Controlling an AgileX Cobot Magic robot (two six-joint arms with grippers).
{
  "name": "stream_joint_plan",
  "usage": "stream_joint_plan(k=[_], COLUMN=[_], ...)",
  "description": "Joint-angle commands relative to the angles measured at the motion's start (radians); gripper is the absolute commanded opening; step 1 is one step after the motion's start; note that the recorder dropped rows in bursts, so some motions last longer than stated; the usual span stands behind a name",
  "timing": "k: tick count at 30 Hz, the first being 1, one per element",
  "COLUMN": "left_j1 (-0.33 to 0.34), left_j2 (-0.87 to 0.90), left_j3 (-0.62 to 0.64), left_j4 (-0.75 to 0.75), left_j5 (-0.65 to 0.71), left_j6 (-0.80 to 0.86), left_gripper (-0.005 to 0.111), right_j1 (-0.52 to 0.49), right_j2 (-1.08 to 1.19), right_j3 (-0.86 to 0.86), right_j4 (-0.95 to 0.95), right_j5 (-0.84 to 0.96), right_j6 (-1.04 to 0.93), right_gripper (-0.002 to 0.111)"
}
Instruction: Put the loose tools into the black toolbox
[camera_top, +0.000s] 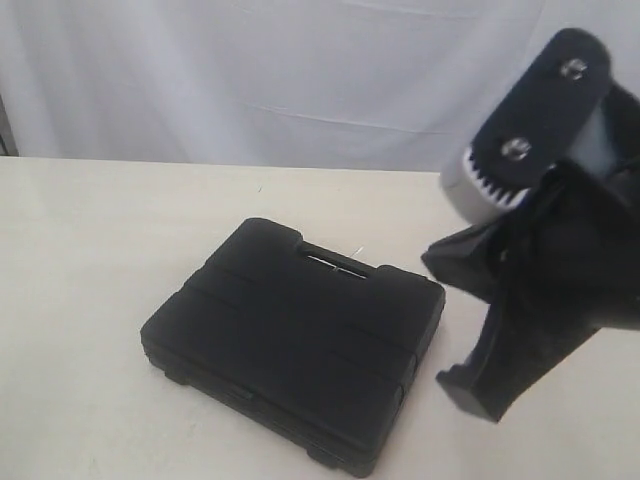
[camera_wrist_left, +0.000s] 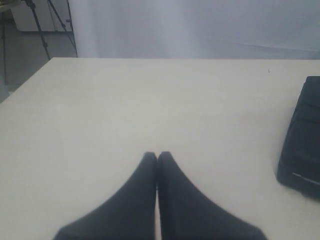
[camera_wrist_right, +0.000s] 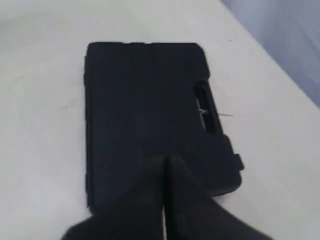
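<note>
My black toolbox (camera_top: 290, 350) lies closed on the desk (camera_top: 90, 250), its inside hidden. The left wrist view's edge cuts it to one end. My right gripper (camera_wrist_right: 163, 159), blurred, covers part of its lid. A pale sliver (camera_top: 338, 262) in the handle slot (camera_wrist_right: 202, 92) is too small to name. My right arm (camera_top: 545, 290) is blurred and cut off.

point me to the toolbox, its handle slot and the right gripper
black toolbox (camera_top: 290, 345): exterior view, middle of the closed lid.
handle slot (camera_top: 337, 262): exterior view, middle of the opening.
right gripper (camera_wrist_right: 165, 161): right wrist view, midway between the shut fingertips.
</note>
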Motion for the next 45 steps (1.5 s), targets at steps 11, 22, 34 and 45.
stream_joint_plan(k=[11,22,34,45], left_j1=[-0.005,-0.005,-0.005,-0.005], left_j2=[-0.001,-0.001,-0.001,-0.001], left_j3=[0.003,0.003,0.003,0.003], left_j4=[-0.010,-0.010,-0.010,-0.010], left_j5=[-0.008,-0.008,-0.008,-0.008], left_j6=[-0.004,-0.004,-0.004,-0.004], left_gripper=[0.000,0.000,0.000,0.000], right_j1=[-0.534,-0.550,-0.749,-0.772], right_j2=[-0.226,-0.286,-0.707,-0.830], right_j3=[0.518,0.597,0.840,0.869], right_j4=[0.069,0.180,0.250,0.293], right_j5=[-0.997,-0.909,-0.832,-0.727], right_j6=[0.061,0.055,0.023,-0.057], right_gripper=[-0.001,-0.001,-0.001,-0.001])
